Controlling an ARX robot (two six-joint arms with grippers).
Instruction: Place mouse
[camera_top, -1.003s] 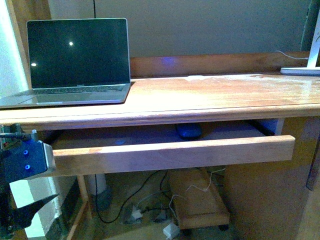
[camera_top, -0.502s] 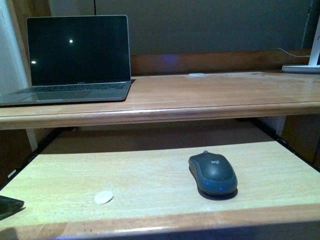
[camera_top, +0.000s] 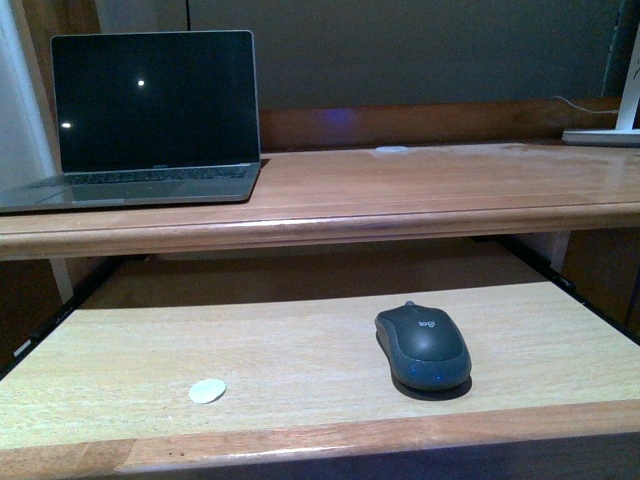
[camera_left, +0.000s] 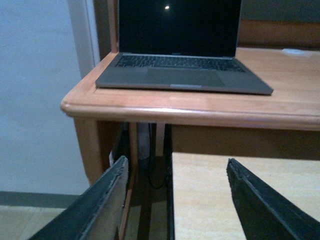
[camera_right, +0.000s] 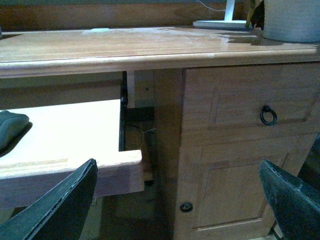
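Note:
The dark grey mouse (camera_top: 423, 348) lies on the pulled-out keyboard tray (camera_top: 280, 350) under the desk top, right of the tray's middle; its edge shows in the right wrist view (camera_right: 10, 131). Neither arm shows in the front view. My left gripper (camera_left: 175, 172) is open and empty, low by the desk's left corner, over the tray's left edge. My right gripper (camera_right: 177, 172) is open and empty, low by the tray's right front corner, facing the cabinet door, apart from the mouse.
An open laptop (camera_top: 150, 120) sits on the desk top (camera_top: 420, 185) at the left. A small white disc (camera_top: 207, 391) lies on the tray. A white lamp base (camera_top: 600, 135) stands at the far right. A cabinet with a ring handle (camera_right: 268, 115) stands right of the tray.
A second ago the tray was only slightly out, with the left gripper at its left end. Now it is fully out, the mouse is exposed and the gripper has left the front view.

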